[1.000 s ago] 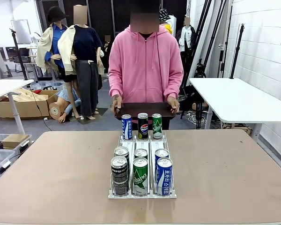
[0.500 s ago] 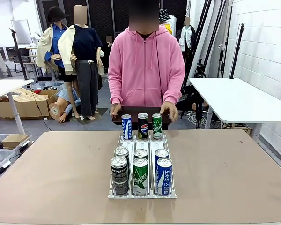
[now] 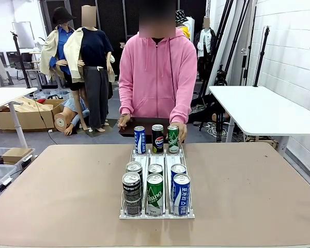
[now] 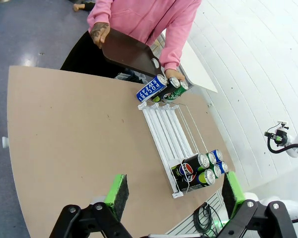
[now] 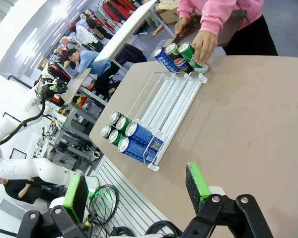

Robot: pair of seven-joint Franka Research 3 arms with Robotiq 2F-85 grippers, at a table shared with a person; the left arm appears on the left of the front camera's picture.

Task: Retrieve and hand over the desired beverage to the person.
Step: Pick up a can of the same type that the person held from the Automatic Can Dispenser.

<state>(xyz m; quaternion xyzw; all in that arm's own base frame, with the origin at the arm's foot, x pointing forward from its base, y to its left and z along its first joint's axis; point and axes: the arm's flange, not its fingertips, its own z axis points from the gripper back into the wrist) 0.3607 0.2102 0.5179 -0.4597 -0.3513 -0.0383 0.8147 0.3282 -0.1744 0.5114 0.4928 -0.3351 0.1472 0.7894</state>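
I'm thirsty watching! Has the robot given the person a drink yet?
Nothing done: every can sits in the rack. In hand: the person's hand touches the far green can; left claw and right claw hang open, empty. Left: likely grab it, hand it over.

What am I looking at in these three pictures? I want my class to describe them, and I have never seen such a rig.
One picture looks across a table from between two robot arms. The other two come from cameras on the arms' wrists, each looking along its own gripper: the left gripper and right gripper, both open and holding nothing. On the table stands a rack of drink cans: three at the far end, more at the near end. A person in pink holds a dark tray and has a hand at the far green can.
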